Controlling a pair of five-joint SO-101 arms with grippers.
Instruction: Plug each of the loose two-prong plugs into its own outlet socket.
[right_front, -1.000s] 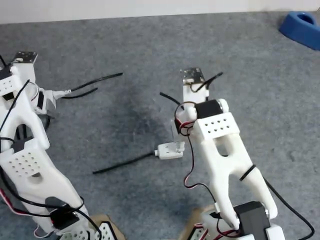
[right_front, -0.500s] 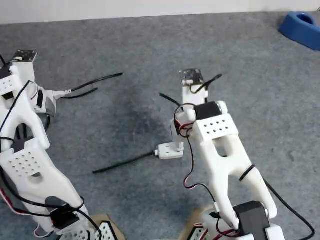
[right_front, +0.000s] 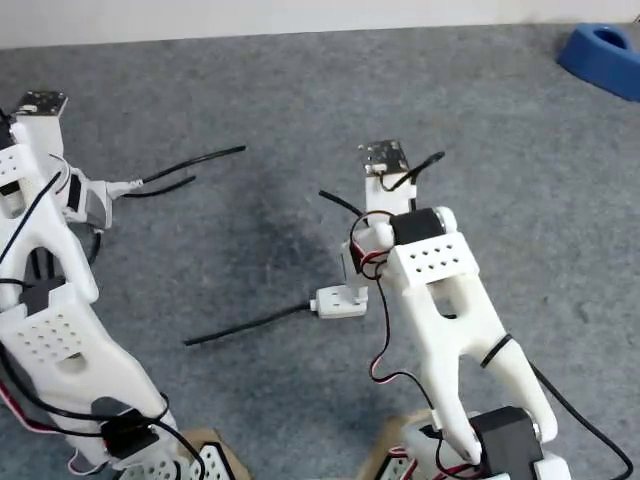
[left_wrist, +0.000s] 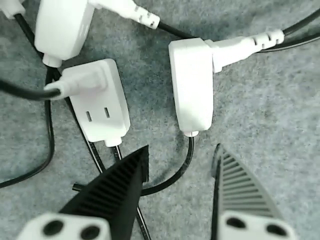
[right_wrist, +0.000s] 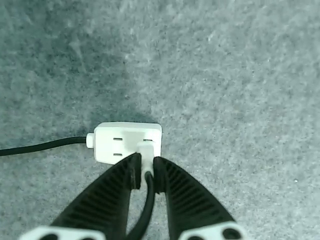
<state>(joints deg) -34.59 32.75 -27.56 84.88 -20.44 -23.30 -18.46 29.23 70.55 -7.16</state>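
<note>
My right gripper (right_wrist: 145, 169) is shut on a white two-prong plug (right_wrist: 145, 150) with a black cord. The plug meets one outlet of a white socket block (right_wrist: 128, 141); the outlet beside it shows two bare slots. In the high view that block (right_front: 338, 300) lies just left of the right arm, its black cord (right_front: 240, 327) trailing left. My left gripper (left_wrist: 181, 150) hangs open over a cluster of white blocks. One socket block (left_wrist: 102, 112) shows two bare slots and has a plug (left_wrist: 82, 80) in its end. A long white block (left_wrist: 191, 85) lies beside it.
Two black cords (right_front: 190, 160) run right from the cluster by the left arm. A third white block (left_wrist: 62, 25) lies at the far side of the cluster. A blue object (right_front: 603, 50) sits at the far right corner. Grey carpet covers the table.
The left arm's wrist has shifted slightly away from the camera. The right arm and the socket block have barely moved.
</note>
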